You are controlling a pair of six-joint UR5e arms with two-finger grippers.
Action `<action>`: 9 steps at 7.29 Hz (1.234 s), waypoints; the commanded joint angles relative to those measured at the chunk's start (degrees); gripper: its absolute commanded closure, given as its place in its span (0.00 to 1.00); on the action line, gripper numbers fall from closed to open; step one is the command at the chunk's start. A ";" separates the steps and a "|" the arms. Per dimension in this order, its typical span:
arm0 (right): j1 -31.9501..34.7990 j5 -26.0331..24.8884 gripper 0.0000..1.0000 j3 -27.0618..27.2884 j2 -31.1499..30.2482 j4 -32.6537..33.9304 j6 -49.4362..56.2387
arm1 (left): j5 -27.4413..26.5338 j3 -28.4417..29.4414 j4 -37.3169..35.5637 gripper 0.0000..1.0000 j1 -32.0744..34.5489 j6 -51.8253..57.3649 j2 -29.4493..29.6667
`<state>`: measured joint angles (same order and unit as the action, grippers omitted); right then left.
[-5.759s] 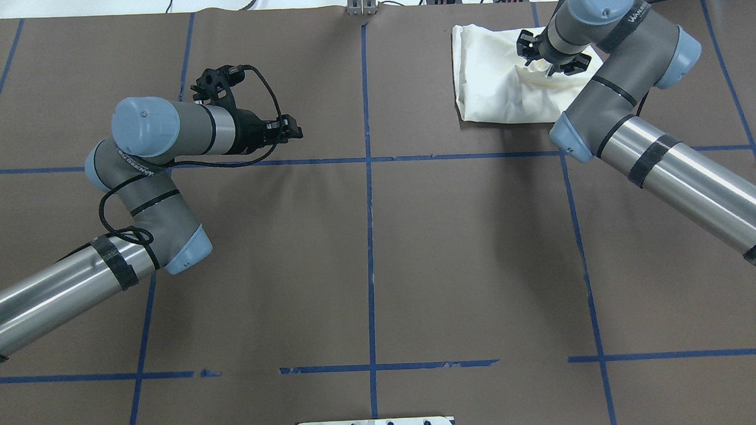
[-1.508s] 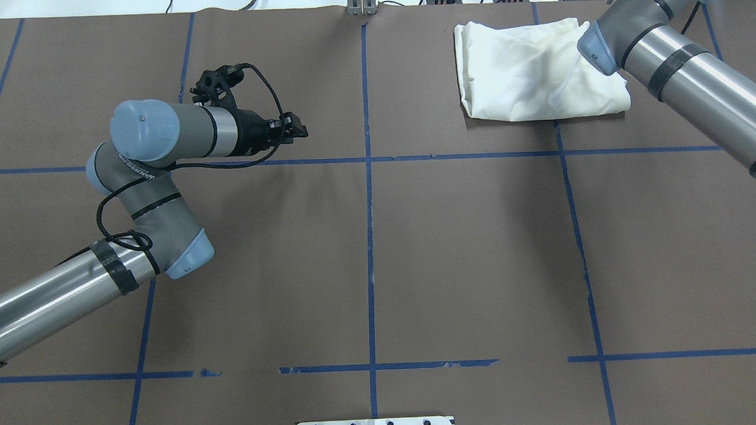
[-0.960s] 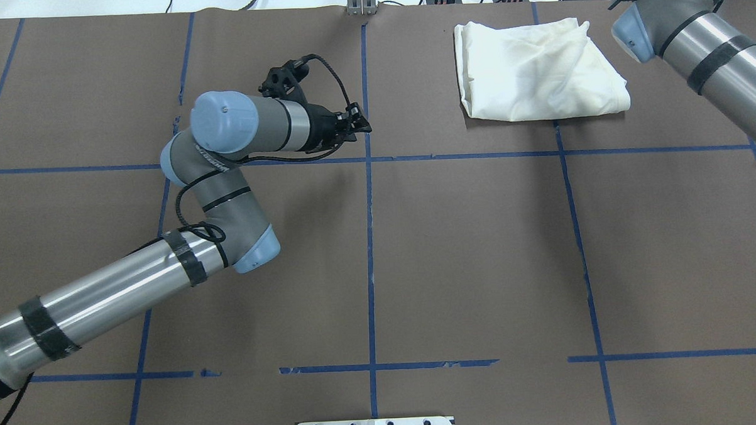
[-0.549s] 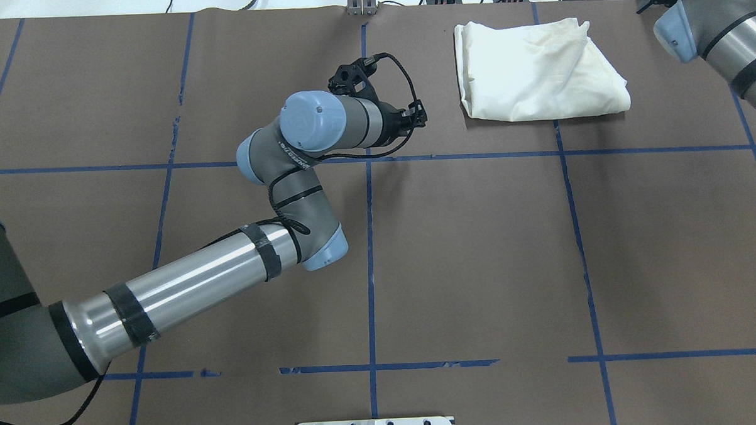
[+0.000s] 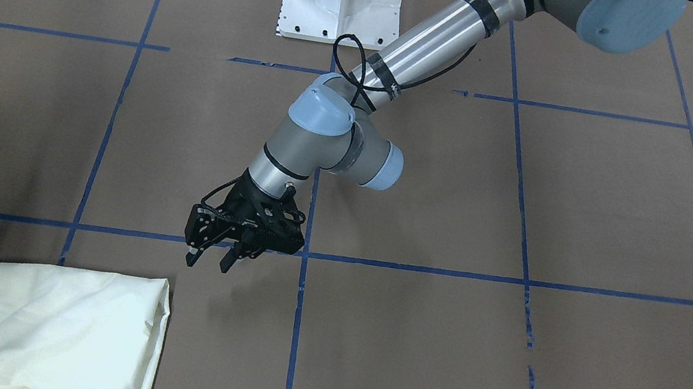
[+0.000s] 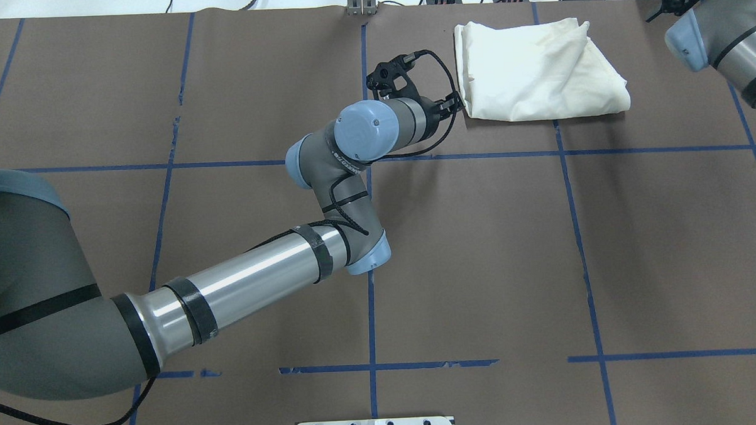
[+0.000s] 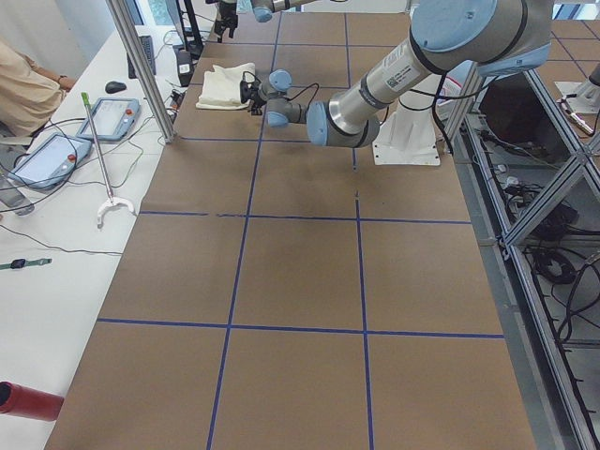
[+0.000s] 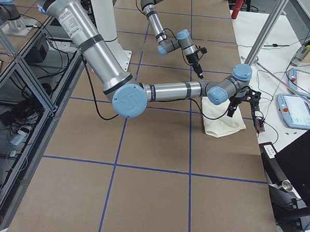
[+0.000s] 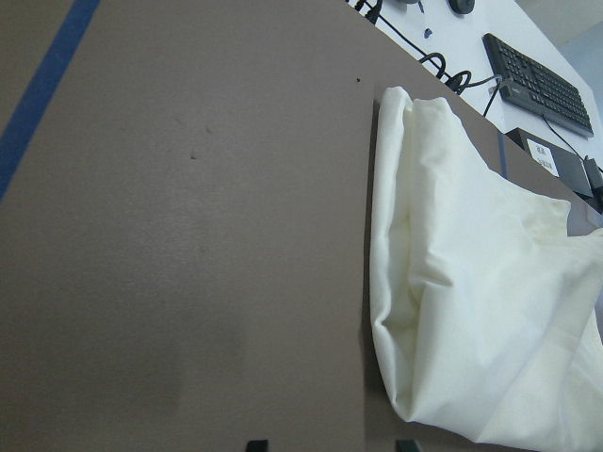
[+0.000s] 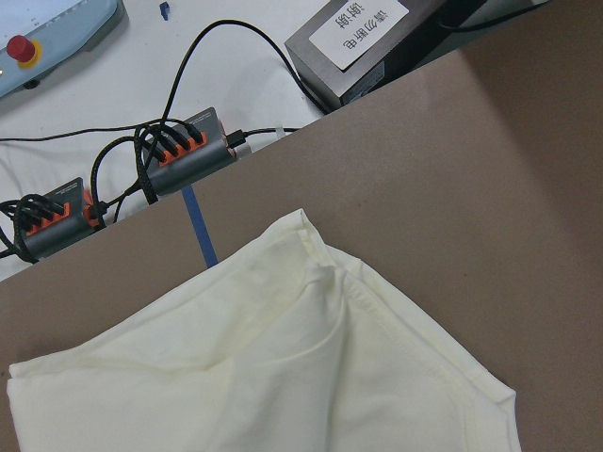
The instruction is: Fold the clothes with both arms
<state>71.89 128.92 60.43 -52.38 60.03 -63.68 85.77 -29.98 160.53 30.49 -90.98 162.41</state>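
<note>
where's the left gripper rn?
Overhead view: the black two-finger left gripper is just right of the centre blue tape line, by the left edge of the folded cream shirt. Front view shows it open, clear of the cloth.

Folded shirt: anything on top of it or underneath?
Nothing rests on the shirt; the left gripper hangs open beside its edge, not touching. Around it only the brown table cover shows; its underside and inner layers are covered by the fabric itself.
</note>
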 commanded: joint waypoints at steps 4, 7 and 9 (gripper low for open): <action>-0.97 -1.39 0.00 0.04 0.70 0.00 -0.14 | 6.81 -3.82 -0.55 0.37 7.17 2.36 0.56; -1.57 -1.04 0.00 7.47 -4.46 0.44 2.23 | 17.26 -25.42 -16.17 0.37 17.10 18.32 -14.61; -5.24 -1.82 0.00 9.78 -4.41 0.78 0.68 | 24.06 -32.30 -17.71 0.37 24.57 28.96 -24.54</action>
<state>69.15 127.63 68.59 -56.67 60.63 -62.03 105.55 -57.56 144.08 50.28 -68.67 144.17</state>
